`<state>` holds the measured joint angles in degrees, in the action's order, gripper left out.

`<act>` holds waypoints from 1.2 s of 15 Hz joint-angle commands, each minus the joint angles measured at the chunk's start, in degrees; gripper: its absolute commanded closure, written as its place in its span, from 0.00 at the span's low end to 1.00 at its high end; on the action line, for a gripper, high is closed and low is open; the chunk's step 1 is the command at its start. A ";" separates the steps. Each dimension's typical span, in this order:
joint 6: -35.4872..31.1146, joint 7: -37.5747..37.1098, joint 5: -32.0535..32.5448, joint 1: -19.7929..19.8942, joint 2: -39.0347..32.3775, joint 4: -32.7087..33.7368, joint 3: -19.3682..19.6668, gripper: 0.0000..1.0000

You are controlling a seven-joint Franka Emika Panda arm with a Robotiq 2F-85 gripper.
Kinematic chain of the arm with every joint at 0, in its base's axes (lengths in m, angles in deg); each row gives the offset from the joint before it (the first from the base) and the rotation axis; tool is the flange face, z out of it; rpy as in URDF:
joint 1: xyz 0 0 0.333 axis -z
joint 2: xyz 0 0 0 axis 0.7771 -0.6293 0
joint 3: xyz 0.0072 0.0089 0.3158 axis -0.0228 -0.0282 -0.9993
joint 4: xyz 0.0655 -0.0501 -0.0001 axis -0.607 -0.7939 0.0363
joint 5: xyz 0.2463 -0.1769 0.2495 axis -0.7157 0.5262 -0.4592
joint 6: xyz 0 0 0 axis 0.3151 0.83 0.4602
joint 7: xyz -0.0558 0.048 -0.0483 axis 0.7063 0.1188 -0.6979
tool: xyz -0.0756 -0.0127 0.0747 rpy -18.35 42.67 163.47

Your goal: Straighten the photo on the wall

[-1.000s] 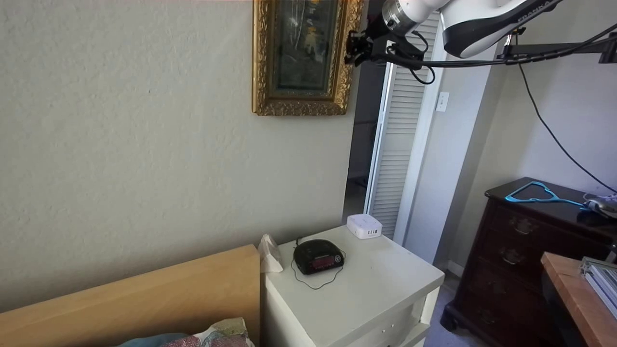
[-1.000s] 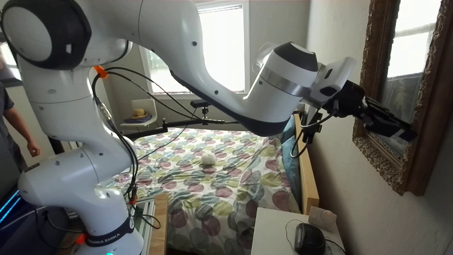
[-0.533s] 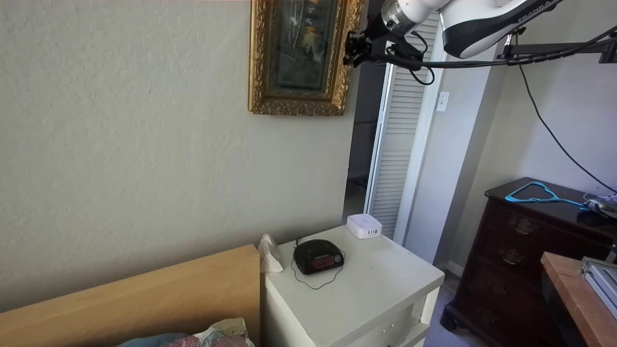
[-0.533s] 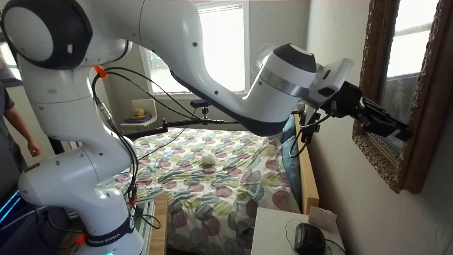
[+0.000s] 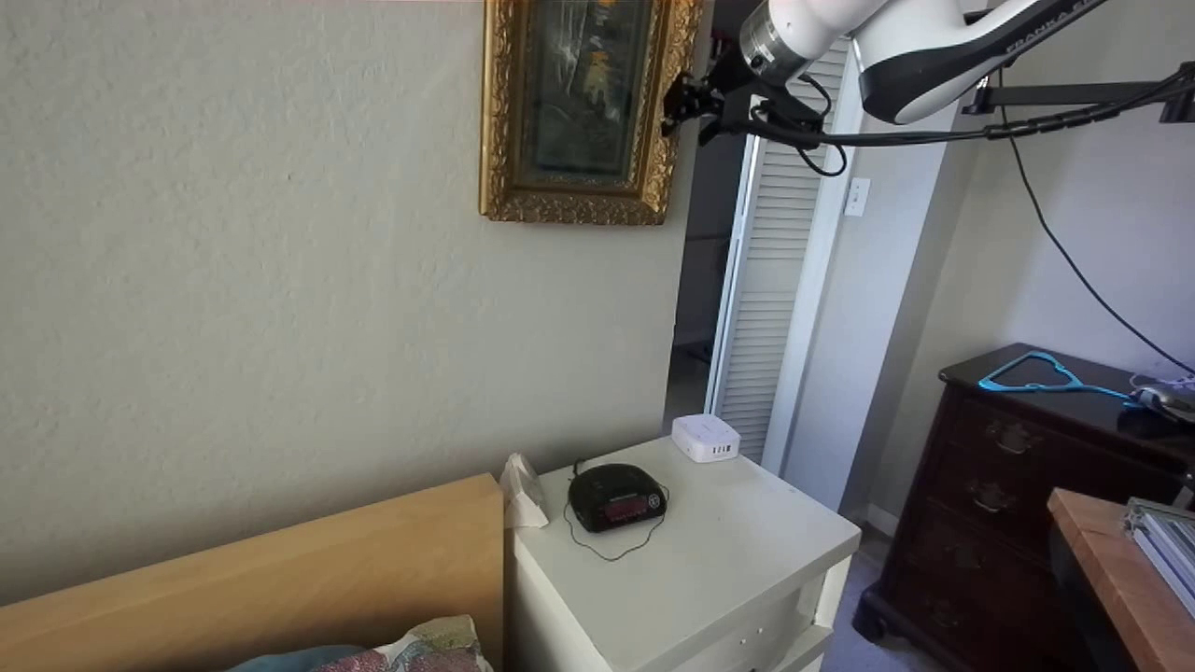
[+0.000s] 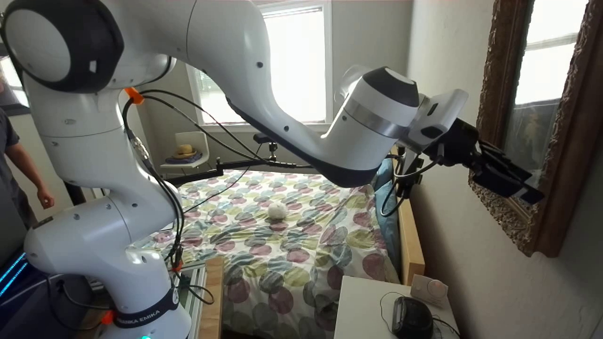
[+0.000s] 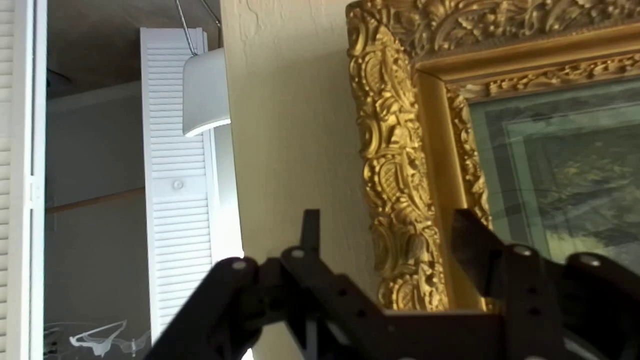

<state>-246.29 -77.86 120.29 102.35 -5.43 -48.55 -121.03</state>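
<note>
Photo in an ornate gold frame hangs on the pale wall at top centre in an exterior view, its bottom edge nearly level; in both exterior views its upper part runs out of sight. The gripper comes in from the bottom of the wrist view with its jaws spread wide, and the side of the frame shows between them, sloping down to the right. I cannot tell whether the jaws touch the frame. In an exterior view the robot arm reaches from upper left to right, and the gripper points down to the right in front of the lower part of the photo. At the bottom centre in an exterior view, a black clock and a white box rest on a white surface, just beside a wooden headboard at lower left. A dark dresser at the right carries a blue hanger. A white ball lies on the bed near the middle in an exterior view, and a person is partly visible at the left edge.
</note>
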 commanded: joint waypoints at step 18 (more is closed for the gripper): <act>-20.73 5.43 -11.99 1.46 27.87 -25.67 8.17 0.00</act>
<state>-265.26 -73.12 110.33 105.17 18.89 -70.79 -114.63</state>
